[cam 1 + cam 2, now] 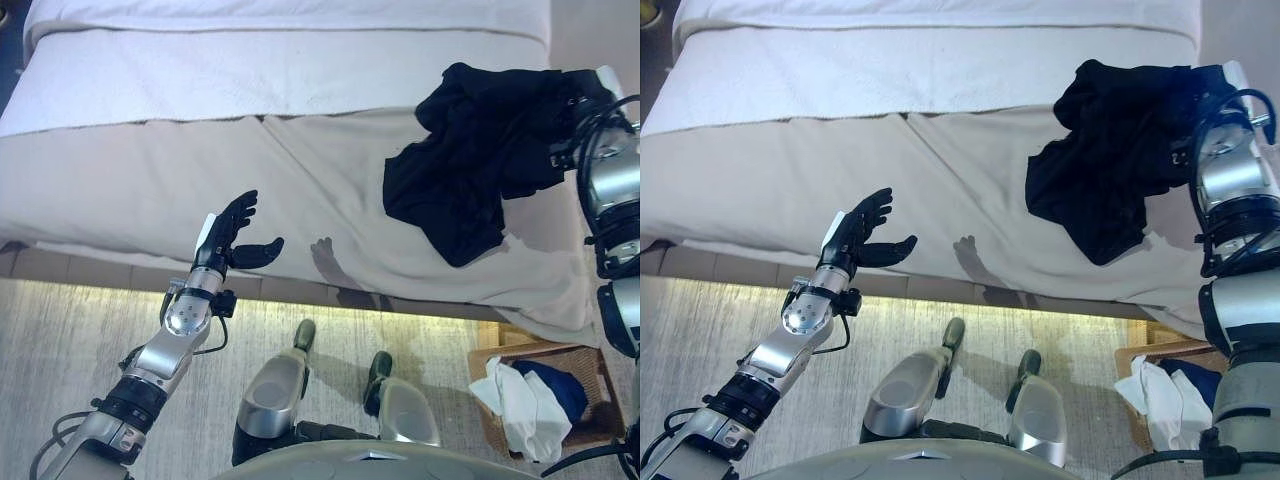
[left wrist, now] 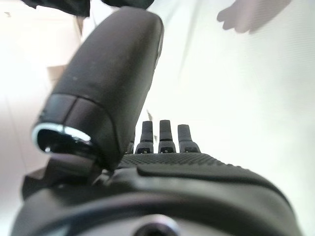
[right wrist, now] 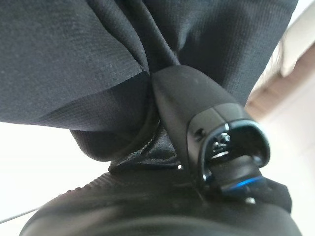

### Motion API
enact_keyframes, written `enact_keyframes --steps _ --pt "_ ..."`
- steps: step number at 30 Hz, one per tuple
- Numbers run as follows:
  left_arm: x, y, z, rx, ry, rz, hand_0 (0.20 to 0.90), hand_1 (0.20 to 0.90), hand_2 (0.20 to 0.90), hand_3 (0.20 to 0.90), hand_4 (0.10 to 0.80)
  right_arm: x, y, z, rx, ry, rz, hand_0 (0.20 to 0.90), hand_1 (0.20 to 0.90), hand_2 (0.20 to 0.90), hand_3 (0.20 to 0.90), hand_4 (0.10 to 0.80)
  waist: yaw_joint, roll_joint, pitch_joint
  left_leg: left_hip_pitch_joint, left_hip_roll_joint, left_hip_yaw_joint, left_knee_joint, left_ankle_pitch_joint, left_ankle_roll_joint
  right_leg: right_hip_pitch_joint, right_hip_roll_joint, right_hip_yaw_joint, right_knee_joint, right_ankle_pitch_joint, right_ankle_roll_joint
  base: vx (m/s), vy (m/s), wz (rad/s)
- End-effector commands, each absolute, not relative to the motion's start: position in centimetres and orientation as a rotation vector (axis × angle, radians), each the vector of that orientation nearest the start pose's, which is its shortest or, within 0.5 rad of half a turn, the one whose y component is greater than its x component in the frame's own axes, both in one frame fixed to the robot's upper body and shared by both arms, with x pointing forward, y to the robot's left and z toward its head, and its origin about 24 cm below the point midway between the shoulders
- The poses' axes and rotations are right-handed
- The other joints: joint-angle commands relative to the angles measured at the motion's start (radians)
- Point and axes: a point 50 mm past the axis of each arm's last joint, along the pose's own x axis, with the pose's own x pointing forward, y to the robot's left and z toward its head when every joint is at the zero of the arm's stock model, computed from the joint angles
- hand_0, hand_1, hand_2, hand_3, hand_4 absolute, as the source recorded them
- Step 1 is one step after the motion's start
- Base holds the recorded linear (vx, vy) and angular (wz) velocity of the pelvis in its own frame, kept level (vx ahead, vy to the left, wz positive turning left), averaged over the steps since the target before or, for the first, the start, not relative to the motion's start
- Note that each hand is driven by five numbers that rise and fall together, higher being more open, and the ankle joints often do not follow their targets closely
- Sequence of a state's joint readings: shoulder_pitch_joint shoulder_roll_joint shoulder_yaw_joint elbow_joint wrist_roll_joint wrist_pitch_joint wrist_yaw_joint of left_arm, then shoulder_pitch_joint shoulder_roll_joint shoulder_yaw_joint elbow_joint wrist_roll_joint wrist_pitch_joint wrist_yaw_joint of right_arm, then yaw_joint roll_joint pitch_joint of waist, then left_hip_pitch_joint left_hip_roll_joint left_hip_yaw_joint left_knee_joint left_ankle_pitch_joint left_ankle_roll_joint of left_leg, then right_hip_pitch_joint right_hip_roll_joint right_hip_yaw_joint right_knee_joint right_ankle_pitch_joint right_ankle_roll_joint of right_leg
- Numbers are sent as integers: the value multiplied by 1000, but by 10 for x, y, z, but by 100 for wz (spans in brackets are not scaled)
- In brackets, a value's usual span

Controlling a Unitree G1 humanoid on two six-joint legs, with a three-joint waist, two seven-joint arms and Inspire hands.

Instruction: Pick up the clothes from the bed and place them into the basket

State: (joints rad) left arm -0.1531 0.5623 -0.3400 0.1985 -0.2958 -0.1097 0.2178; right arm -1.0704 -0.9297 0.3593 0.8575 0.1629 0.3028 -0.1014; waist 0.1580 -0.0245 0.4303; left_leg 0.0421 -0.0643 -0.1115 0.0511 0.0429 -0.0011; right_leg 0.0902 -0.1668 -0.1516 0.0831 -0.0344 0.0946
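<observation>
A black garment (image 1: 475, 165) hangs lifted above the right side of the bed (image 1: 250, 190), bunched at its top by my right hand (image 1: 585, 95). In the right wrist view my right hand (image 3: 197, 123) is shut on the black cloth (image 3: 74, 59), with the thumb pressed into its folds. My left hand (image 1: 235, 235) is open and empty, held over the bed's near edge at the left; its straight fingers (image 2: 160, 135) show in the left wrist view. The wicker basket (image 1: 590, 355) stands on the floor at the lower right, holding white clothes (image 1: 520, 405) and a blue one (image 1: 560, 385).
The bed has a beige cover and a white blanket (image 1: 280, 60) across its far part. A pale carpet (image 1: 60, 340) lies between the bed and me. The basket stands close to the bed's right corner.
</observation>
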Motion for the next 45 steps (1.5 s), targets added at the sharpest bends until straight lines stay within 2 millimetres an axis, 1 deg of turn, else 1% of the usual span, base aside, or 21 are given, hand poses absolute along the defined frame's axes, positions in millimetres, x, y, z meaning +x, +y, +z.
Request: enact_keyframes --steps 1,4,5,6,7,8,10,11,12,14,15,16,18,21,26,28,29,31,34,42,45 --pt "264 201 30 357 38 -83 900 900 900 900 800 355 -346 303 -824 -101 -563 300 300 300 200 100 -48 -28 -266 9 34 75 8 -111 15 -45 56 46 -20 43 -23 -4 2 -29" --pt "267 201 26 400 72 -120 900 900 900 900 800 353 -345 309 -825 -136 -567 300 300 300 200 100 -70 -29 -283 28 41 91 -21 -109 13 -41 61 69 -46 59 -15 -3 17 -29" --pt "265 200 16 443 126 -152 900 900 900 900 800 351 -344 315 -825 -170 -567 300 300 300 200 100 -96 -29 -296 39 46 105 -30 -112 13 -43 69 95 -56 65 -13 23 43 -30" --pt "265 201 12 451 145 -156 900 900 900 900 800 349 -345 318 -822 -182 -568 300 300 300 200 100 -105 -27 -301 46 48 114 -35 -113 12 -42 72 107 -58 67 -12 33 45 -29" --pt "265 201 11 458 153 -162 900 900 900 900 800 348 -346 319 -822 -190 -579 300 300 300 200 100 -111 -26 -303 49 49 117 -37 -113 12 -42 73 112 -59 68 -11 45 28 -34" --pt "265 203 7 483 180 -174 900 900 900 900 800 343 -349 320 -819 -211 -593 300 300 300 200 100 -135 -21 -313 62 56 135 -55 -112 10 -41 75 126 -68 73 -4 36 15 -39" --pt "265 205 3 502 200 -189 900 900 900 900 800 338 -353 319 -813 -219 -612 300 300 300 200 100 -157 -19 -318 72 61 154 -72 -109 7 -42 77 133 -79 82 4 18 9 -38" --pt "265 204 3 505 201 -193 900 900 900 900 800 337 -354 318 -812 -218 -619 300 300 300 200 100 -161 -18 -319 75 63 160 -77 -109 6 -42 77 132 -83 85 6 -2 8 -42" --pt "265 206 2 507 206 -185 900 900 900 900 800 333 -358 316 -813 -219 -625 300 300 300 200 100 -171 -16 -319 85 69 186 -88 -106 2 -42 72 118 -93 93 12 -12 6 -48" --pt "264 210 1 507 210 -151 900 900 900 900 800 331 -360 318 -811 -229 -626 300 300 300 200 100 -175 -15 -318 106 86 248 -107 -101 -7 -38 57 59 -113 106 25 -29 0 -61" --pt "263 212 0 509 214 -138 900 900 900 900 800 330 -361 319 -805 -235 -629 300 300 300 200 100 -177 -13 -318 115 92 270 -117 -99 -10 -36 56 46 -121 109 27 -29 -5 -68" --pt "262 212 0 511 216 -139 900 900 900 900 800 330 -362 319 -803 -235 -636 300 300 300 200 100 -178 -12 -318 117 94 276 -119 -98 -11 -35 57 43 -123 109 28 -23 -3 -88" --pt "263 212 -2 511 222 -145 900 900 900 900 800 325 -367 324 -801 -236 -673 300 300 300 200 100 -199 -12 -326 118 96 282 -127 -95 -11 -36 75 84 -135 109 21 -6 -3 -85" --pt "265 210 -3 526 224 -165 900 900 900 900 800 315 -376 328 -806 -234 -704 300 300 300 200 100 -224 -17 -331 117 98 296 -126 -97 -13 -42 87 110 -138 108 16 -3 -5 -31" --pt "270 206 -4 539 226 -170 900 900 900 900 800 308 -383 327 -833 -221 -723 300 300 300 200 100 -258 -16 -333 120 104 322 -126 -100 -15 -55 98 133 -131 103 15 -12 3 -33" --pt "271 205 -7 551 238 -177 900 900 900 900 800 302 -388 326 -829 -211 -741 300 300 300 200 100 -283 -14 -337 125 107 337 -120 -106 -16 -56 105 154 -130 99 13 18 -15 -17" --pt "271 205 -7 553 238 -178 900 900 900 900 800 302 -388 325 -830 -210 -743 300 300 300 200 100 -284 -14 -338 126 107 338 -119 -107 -17 -56 106 156 -130 99 13 16 -14 -21" --pt "272 205 -7 561 245 -182 900 900 900 900 800 298 -391 324 -846 -204 -749 300 300 300 200 100 -301 -12 -338 126 110 352 -111 -113 -17 -62 108 167 -127 99 14 18 -11 -32" --pt "273 203 -10 569 256 -193 900 900 900 900 800 292 -394 326 -881 -212 -767 300 300 300 200 100 -328 -3 -332 123 115 372 -95 -121 -18 -77 115 190 -112 95 14 11 -18 -24" --pt "270 203 -14 568 282 -205 900 900 900 900 800 281 -402 333 -879 -211 -813 300 300 300 200 100 -356 12 -331 125 116 393 -86 -134 -20 -85 119 210 -106 88 17 26 -25 -15" --pt "267 204 -17 571 293 -208 900 900 900 900 800 279 -402 330 -882 -210 -828 300 300 300 200 100 -361 18 -331 123 117 391 -83 -134 -23 -86 121 214 -106 88 15 14 -34 -7"
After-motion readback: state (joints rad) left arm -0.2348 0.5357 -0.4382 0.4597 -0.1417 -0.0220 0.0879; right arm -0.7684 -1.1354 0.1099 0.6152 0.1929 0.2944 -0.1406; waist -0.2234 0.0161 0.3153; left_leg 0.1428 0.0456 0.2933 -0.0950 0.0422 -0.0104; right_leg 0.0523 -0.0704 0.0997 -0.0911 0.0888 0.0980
